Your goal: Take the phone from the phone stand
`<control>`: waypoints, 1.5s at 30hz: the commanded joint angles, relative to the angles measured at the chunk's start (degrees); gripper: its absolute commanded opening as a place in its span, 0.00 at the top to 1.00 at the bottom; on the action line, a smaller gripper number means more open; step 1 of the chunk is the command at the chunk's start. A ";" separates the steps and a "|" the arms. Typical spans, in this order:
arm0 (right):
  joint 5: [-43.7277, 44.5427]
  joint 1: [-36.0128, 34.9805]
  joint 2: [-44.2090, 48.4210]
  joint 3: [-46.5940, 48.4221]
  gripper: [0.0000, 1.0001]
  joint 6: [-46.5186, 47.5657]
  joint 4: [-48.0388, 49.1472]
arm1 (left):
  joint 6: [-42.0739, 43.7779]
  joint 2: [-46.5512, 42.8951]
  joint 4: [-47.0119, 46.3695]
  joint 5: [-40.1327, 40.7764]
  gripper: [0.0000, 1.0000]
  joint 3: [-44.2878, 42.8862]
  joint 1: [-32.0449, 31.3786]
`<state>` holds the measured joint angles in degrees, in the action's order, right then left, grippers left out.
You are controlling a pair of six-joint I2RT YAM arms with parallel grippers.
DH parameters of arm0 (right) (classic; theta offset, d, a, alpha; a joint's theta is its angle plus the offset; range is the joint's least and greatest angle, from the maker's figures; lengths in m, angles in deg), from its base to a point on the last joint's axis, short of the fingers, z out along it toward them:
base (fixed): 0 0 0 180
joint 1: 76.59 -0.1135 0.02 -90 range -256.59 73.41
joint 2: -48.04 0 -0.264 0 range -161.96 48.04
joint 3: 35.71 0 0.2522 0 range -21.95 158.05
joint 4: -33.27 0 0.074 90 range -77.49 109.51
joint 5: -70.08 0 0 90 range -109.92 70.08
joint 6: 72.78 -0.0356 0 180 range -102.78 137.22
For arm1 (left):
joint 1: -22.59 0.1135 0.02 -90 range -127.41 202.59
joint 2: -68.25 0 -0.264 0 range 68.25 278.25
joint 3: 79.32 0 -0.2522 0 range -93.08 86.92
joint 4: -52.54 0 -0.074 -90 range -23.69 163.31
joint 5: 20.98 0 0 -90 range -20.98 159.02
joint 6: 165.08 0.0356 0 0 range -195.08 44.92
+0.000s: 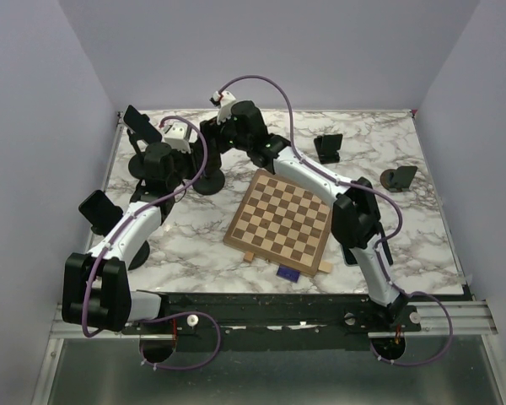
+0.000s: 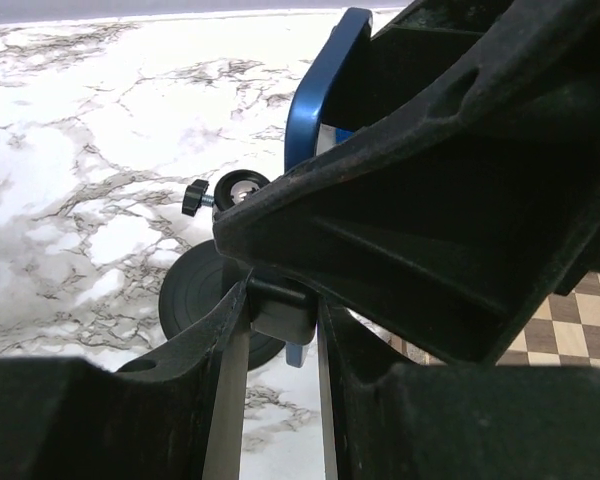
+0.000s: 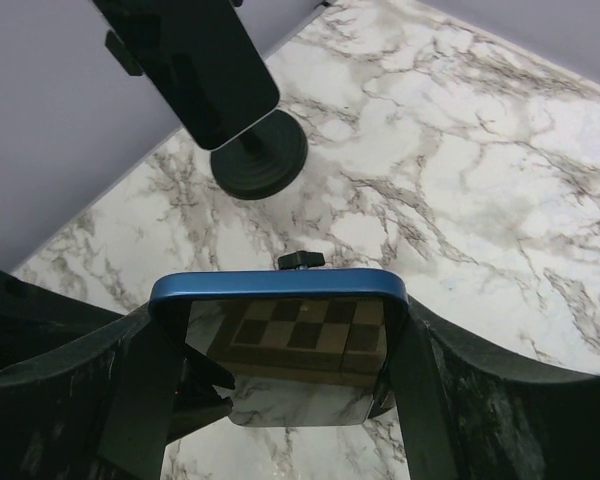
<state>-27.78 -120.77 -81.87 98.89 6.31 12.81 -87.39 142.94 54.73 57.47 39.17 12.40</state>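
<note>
The blue-edged phone (image 3: 280,288) stands upright between my right gripper's (image 3: 280,335) fingers, which are shut on its two sides; its glossy screen mirrors the chessboard. In the left wrist view the phone's blue edge (image 2: 315,100) rises above the phone stand (image 2: 195,292), a black disc base with a grey cradle. My left gripper (image 2: 278,325) is shut on that grey cradle. In the top view both grippers meet at the back left, right gripper (image 1: 219,133) and left gripper (image 1: 198,148), above the stand's base (image 1: 208,180); the phone is hidden there.
A wooden chessboard (image 1: 282,215) lies mid-table. Another phone on a black stand (image 3: 215,75) is just beyond, also visible in the top view (image 1: 140,125). A third phone on a stand (image 1: 97,211) is at the left edge. Two empty black stands (image 1: 327,148) (image 1: 398,178) sit at the back right.
</note>
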 commanded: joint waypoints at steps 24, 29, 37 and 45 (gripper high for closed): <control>-53.11 10.78 -8.96 6.49 0.99 -2.45 10.85 | 2.21 -0.69 2.27 -0.29 1.00 1.93 -0.60; -52.97 11.14 -10.14 8.61 0.99 -5.50 13.03 | 2.16 -1.38 3.38 3.38 1.00 2.62 -0.61; -30.50 9.09 -1.89 -4.33 0.99 -10.39 18.61 | 3.20 -2.26 2.71 3.23 1.00 2.41 -3.34; -23.49 7.98 -0.57 -4.17 0.99 -12.14 14.75 | 0.12 0.61 5.80 5.69 0.59 -1.19 -3.25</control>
<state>-58.25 -112.67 -84.93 94.43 -0.84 30.08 -86.56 141.59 54.91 58.76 39.50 8.97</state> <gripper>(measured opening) 0.792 0.326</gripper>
